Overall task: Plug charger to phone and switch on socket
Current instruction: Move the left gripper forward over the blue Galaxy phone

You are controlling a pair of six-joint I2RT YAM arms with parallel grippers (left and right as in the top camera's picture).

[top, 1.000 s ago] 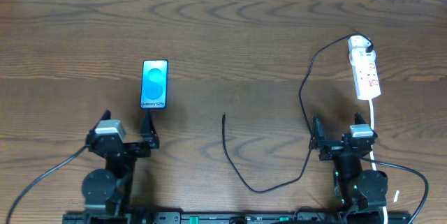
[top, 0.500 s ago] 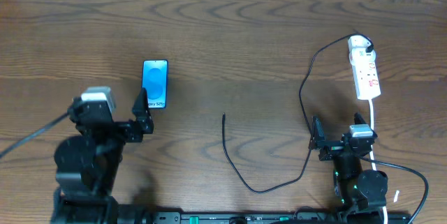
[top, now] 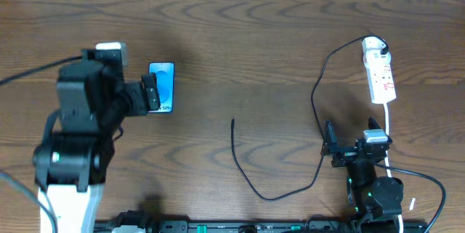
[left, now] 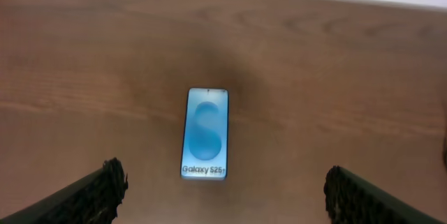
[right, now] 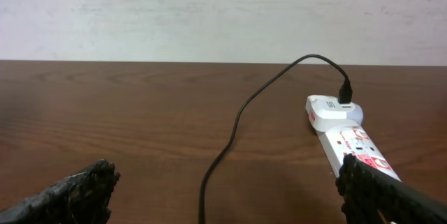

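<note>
- Since half a second ago, overhead: left arm has swung up and forward, and the left gripper (top: 131, 79) now overlaps the left edge of the phone (top: 165, 82) in this view. Right gripper (top: 352, 139), charger (top: 251, 186) and socket (top: 379, 73) have not moved.
- Overhead: phone lies screen up, left of centre on the wood surface (top: 240, 37). Socket lies at far right. Charger runs from the socket's far end, loops down past the right gripper, and its free tip rests mid-surface, well apart from the phone.
- Left wrist (slightly blurred): phone (left: 206, 133) lies flat, blue screen lit, "Galaxy S25+" legible. It sits ahead, between the two fingers (left: 105, 189), and neither touches it. Jaws wide apart, holding nothing.
- Right wrist: jaws wide apart, holding nothing. Socket (right: 353, 144) lies ahead to the right. Charger (right: 237, 123) is plugged into a white block (right: 328, 109) at its far end. Switch position cannot be read.
</note>
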